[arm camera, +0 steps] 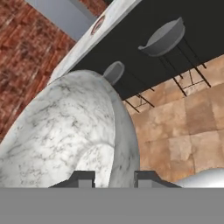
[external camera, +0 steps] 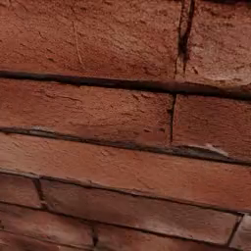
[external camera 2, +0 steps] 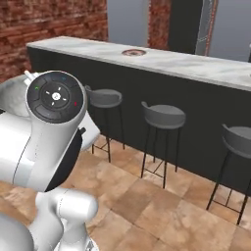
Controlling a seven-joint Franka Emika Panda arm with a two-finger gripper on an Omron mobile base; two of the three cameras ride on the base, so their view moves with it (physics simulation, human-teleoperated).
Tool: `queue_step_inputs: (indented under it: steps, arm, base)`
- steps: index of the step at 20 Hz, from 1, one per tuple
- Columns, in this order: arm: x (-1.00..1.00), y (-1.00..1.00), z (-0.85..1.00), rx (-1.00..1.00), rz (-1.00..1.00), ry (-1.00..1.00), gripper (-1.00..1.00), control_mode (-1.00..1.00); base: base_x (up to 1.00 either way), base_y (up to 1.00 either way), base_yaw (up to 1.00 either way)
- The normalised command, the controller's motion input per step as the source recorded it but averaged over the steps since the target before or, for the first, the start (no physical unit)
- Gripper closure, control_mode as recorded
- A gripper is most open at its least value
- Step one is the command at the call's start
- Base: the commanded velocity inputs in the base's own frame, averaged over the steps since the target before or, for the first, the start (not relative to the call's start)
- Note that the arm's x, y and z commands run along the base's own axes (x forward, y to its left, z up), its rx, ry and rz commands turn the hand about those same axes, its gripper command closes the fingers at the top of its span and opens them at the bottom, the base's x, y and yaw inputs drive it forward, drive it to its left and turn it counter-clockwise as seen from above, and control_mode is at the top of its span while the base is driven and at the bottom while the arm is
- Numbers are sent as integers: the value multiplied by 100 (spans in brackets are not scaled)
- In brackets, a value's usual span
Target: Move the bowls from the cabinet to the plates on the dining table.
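As the fingers (arm camera: 113, 178) stood close together, clamped on the rim of the marbled bowl (arm camera: 65, 140), the item was catalogued in the hand, carried off the floor and well apart from the bench (external camera 2: 162, 61). Item: one deep round bowl, white-grey veined, glossy; judged stiff, fairly heavy for its size, slippery at the glaze and liable to chip if knocked. Hold: the rim wall, one finger inside and one outside, appeared the only practical purchase; a tilted carry risked slip. Beyond it: grey stools (external camera 2: 163, 116) on the tiled floor, then the dark-sided bench with a small round object (external camera 2: 134, 52) on its marble top.
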Motion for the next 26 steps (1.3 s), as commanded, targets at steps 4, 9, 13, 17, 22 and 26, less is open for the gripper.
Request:
queue_step_inputs:
  steps: [4, 9, 13, 17, 22, 26]
  arm:
    - [0, 0, 0, 0, 0, 0, 100, 100]
    - [0, 0, 0, 0, 0, 0, 100, 100]
    - [0, 0, 0, 0, 0, 0, 100, 100]
    - [0, 0, 0, 0, 0, 0, 100, 100]
    - [0, 0, 0, 0, 0, 0, 100, 100]
    - [0, 0, 0, 0, 0, 0, 100, 100]
  base:
    - [100, 93, -38]
    - [100, 77, -44]
    - [100, 78, -44]
    - [100, 83, -42]
    - [100, 80, -38]
    - [98, 74, -33]
